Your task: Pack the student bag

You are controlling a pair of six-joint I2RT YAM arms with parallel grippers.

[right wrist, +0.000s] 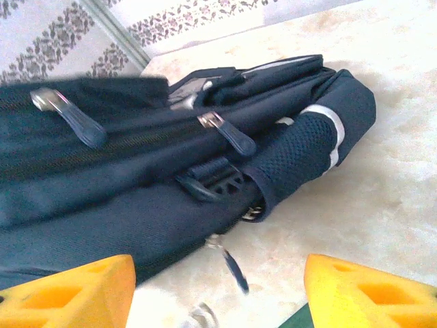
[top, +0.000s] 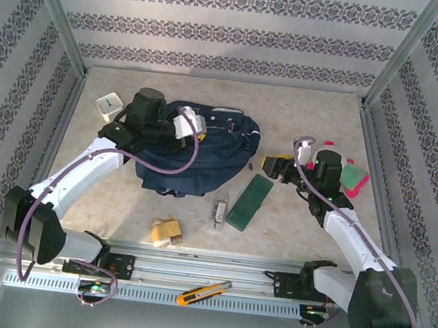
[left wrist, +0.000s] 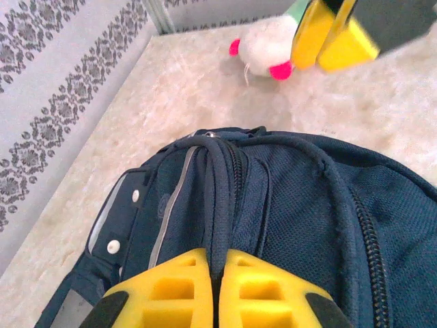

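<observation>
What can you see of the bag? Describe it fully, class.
The bag is dark navy fabric, lying on the table, left of centre. It has zips with long pulls, a mesh side pocket with a pale stripe, a black buckle and snap studs. The left fingers are shut on a dark strap at its top.

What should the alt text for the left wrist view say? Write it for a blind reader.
The left gripper is shut on a dark strap atop the navy student bag, which lies on a pale marbled table. Beyond the bag sits a white fluffy object with pink tips.
</observation>
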